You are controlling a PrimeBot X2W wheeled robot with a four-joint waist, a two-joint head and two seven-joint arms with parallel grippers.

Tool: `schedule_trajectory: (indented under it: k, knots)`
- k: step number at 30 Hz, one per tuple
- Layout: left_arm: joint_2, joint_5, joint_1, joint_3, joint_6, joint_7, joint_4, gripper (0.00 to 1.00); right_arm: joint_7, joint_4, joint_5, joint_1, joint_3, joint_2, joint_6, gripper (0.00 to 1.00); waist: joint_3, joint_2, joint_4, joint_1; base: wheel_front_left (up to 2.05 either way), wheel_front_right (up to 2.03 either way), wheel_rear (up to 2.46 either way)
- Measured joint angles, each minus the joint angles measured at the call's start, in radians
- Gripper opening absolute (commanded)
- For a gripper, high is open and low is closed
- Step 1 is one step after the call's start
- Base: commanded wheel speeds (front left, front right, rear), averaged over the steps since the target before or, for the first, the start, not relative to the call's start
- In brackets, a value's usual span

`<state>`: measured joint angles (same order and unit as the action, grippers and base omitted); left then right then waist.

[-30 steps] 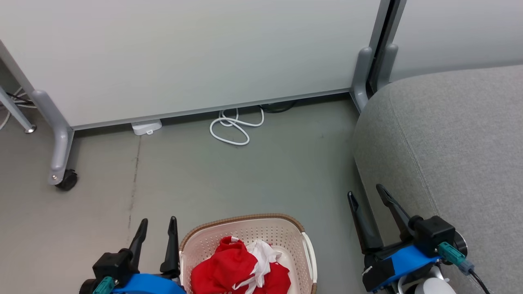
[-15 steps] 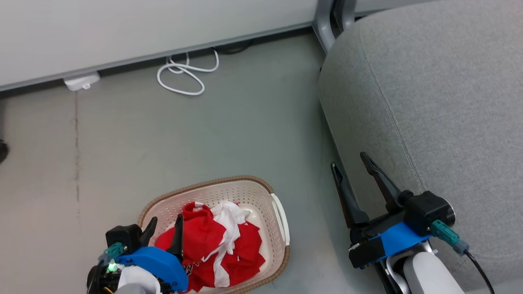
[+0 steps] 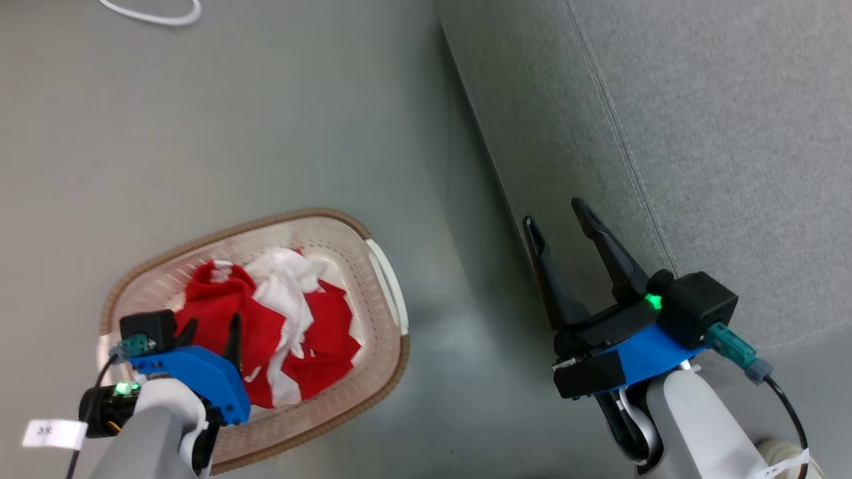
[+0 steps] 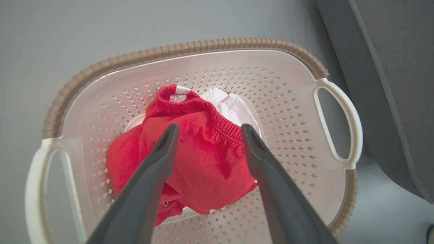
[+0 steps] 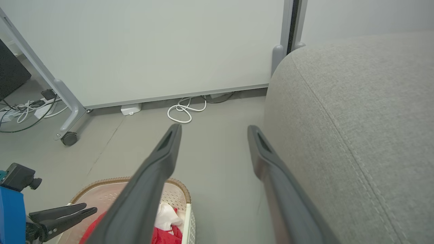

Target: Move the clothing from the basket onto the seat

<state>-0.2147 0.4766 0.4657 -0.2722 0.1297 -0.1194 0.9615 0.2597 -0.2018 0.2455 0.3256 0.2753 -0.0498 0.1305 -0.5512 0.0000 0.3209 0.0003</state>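
One seat [image 3: 699, 133]: grey fabric with a stitched seam. It takes up my right side in the head view, and its side drops straight to the floor.
Floor [image 3: 266, 100]: plain grey, with a strip of it showing between the seat and the basket.
Panel [image 5: 152, 51]: pale wall panel at the far end of the floor, seen from my right wrist camera.
Basket [image 3: 319, 215]: cream, perforated, with a brown rim and a white handle at each end. It stands on the floor to the left of the seat, near it but apart.
Clothing [image 3: 329, 319]: red with white pieces, crumpled in one heap inside the basket, all within the rim. In the left wrist view a gathered red waistband lies on top.
Right claw [image 3: 554, 210]: fingers spread apart and holding nothing. It hovers over the floor just beside the seat's side.
Left claw [image 4: 210, 127]: fingers apart, pointing down into the basket, one on each side of the top of the heap. I cannot tell whether the tips touch the fabric.
Cable [image 5: 183, 110]: white, looped on the floor at the foot of the panel.
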Motion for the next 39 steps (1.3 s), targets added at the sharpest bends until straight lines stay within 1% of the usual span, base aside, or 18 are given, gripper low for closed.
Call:
schedule_trajectory:
  k: [3, 6, 8, 10, 13, 16, 19, 24, 26, 28, 30, 31, 33, 39]
  knots:
    - [-0.008, 0.007, 0.038, 0.007, -0.016, 0.026, 0.046, 1.0, 0.001, 0.016, 0.015, 0.011, 0.0, 0.0, 0.0, 1.0, -0.053, 0.0, 0.026, 0.0, 0.0, 0.0, 0.0]
    - [-0.015, 0.007, 0.077, 0.013, -0.052, 0.05, 0.085, 1.0, 0.002, 0.037, 0.022, 0.02, 0.0, 0.0, 0.0, 1.0, -0.101, 0.0, 0.046, 0.0, 0.0, 0.0, 0.0]
    - [-0.018, 0.006, 0.099, 0.015, -0.081, 0.061, 0.108, 1.0, 0.002, 0.047, 0.029, 0.022, 0.003, 0.0, 0.0, 1.0, -0.128, 0.0, 0.055, 0.0, 0.0, 0.0, 0.0]
    - [-0.022, 0.001, 0.123, 0.014, -0.121, 0.075, 0.132, 1.0, 0.002, 0.056, 0.032, 0.026, 0.004, 0.0, 0.0, 1.0, -0.152, 0.0, 0.061, 0.0, 0.0, 0.0, 0.0]
    - [-0.025, -0.001, 0.153, 0.02, -0.17, 0.095, 0.164, 1.0, 0.002, 0.064, 0.039, 0.03, 0.006, 0.0, 0.0, 1.0, -0.18, 0.0, 0.065, 0.0, 0.0, 0.0, 0.0]
    - [-0.025, -0.002, 0.173, 0.022, -0.204, 0.105, 0.186, 1.0, 0.002, 0.068, 0.042, 0.034, 0.01, 0.0, 0.0, 1.0, -0.199, 0.0, 0.064, -0.0001, 0.0, 0.0, 0.0]
    - [-0.024, 0.0, 0.192, 0.022, -0.226, 0.117, 0.206, 1.0, 0.002, 0.073, 0.046, 0.039, 0.014, 0.0, 0.0, 1.0, -0.213, 0.0, 0.065, -0.0001, 0.0, 0.0, 0.0]
    - [-0.021, 0.018, 0.209, 0.033, -0.244, 0.132, 0.233, 1.0, 0.002, 0.074, 0.048, 0.042, 0.016, 0.0, 0.0, 1.0, -0.236, 0.0, 0.066, -0.0001, 0.0, 0.0, 0.0]
    - [-0.019, 0.032, 0.215, 0.04, -0.24, 0.136, 0.237, 1.0, 0.002, 0.074, 0.05, 0.044, 0.018, 0.0, 0.0, 1.0, -0.243, 0.0, 0.067, -0.0001, 0.0, 0.0, 0.0]
    - [-0.016, 0.038, 0.218, 0.043, -0.225, 0.132, 0.238, 1.0, 0.002, 0.073, 0.053, 0.045, 0.019, 0.0, 0.0, 1.0, -0.248, 0.0, 0.068, -0.0001, 0.0, 0.0, 0.0]
    - [-0.012, 0.043, 0.222, 0.04, -0.21, 0.128, 0.239, 0.39, 0.002, 0.072, 0.055, 0.045, 0.02, 0.0, 0.0, 1.0, -0.252, 0.0, 0.068, -0.0002, 0.0, 0.0, 0.0]
    - [-0.012, 0.043, 0.224, 0.037, -0.201, 0.122, 0.239, 0.0, 0.002, 0.07, 0.055, 0.045, 0.019, 0.0, 0.0, 1.0, -0.252, 0.0, 0.067, -0.0002, 0.0, 0.0, 0.0]
    - [-0.011, 0.043, 0.231, 0.033, -0.19, 0.117, 0.239, 0.0, 0.002, 0.069, 0.055, 0.046, 0.019, 0.0, 0.0, 1.0, -0.251, 0.0, 0.065, -0.0002, 0.0, 0.0, 0.0]
    - [0.0, 0.043, 0.236, 0.024, -0.176, 0.116, 0.255, 0.0, 0.002, 0.067, 0.055, 0.05, 0.022, 0.0, 0.0, 1.0, -0.24, 0.0, 0.061, -0.0002, 0.0, 0.0, 0.0]
